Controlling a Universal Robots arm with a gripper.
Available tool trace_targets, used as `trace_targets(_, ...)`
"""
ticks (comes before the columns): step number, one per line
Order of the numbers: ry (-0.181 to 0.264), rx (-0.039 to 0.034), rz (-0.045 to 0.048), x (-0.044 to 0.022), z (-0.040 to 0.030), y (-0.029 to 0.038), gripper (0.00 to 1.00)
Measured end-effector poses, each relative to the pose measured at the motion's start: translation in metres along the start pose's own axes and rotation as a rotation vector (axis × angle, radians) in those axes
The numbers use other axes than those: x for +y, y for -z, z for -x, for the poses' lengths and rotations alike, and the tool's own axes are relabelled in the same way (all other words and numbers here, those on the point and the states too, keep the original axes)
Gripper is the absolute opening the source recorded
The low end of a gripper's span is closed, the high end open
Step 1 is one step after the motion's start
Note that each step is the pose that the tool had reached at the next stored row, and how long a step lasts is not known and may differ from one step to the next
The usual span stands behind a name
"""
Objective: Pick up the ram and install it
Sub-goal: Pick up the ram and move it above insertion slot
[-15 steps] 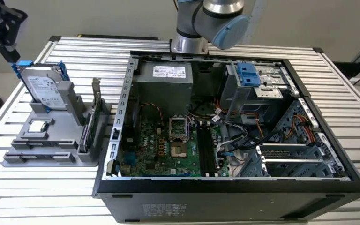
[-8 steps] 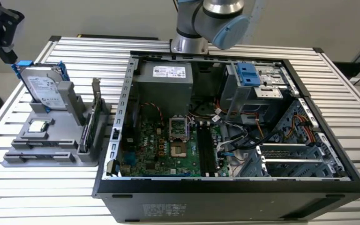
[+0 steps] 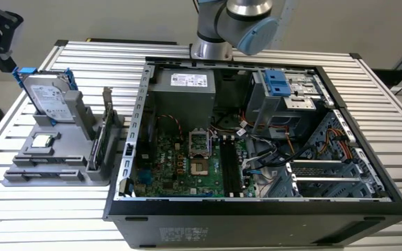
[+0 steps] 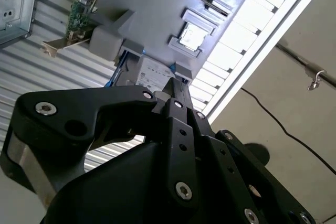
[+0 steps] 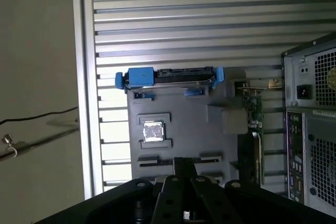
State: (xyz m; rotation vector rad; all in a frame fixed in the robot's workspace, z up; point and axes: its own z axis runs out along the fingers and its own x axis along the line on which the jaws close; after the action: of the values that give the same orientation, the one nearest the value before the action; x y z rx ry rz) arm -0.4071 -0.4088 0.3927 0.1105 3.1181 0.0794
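The gripper (image 5: 184, 165) is hanging above the grey holder (image 5: 210, 129), its fingers drawn together and gripping nothing; it is standing clear of the parts below. The ram (image 5: 257, 153) is standing on edge in a slot of that holder, past the square chip from the hard drive; in the exterior view the ram (image 3: 94, 149) is sitting at the holder's near end, outside the open computer case (image 3: 134, 157). The hard drive (image 3: 47, 99) with blue rails is standing upright at the holder's far end; a square chip (image 3: 43, 140) is lying flat in its recess. The black motherboard slots (image 3: 230, 167) are lying inside the case, well apart from the ram; installation is not yet done.
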Motion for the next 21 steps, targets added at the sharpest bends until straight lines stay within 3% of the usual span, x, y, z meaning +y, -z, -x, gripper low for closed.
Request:
trace_targets(9, 0.000, 0.0000, 0.0000, -0.0076, -0.0008, 0.0004, 0.00)
trace_targets(21, 0.000, -0.0001, 0.0000, -0.0256, 0.0005, 0.0013, 0.00)
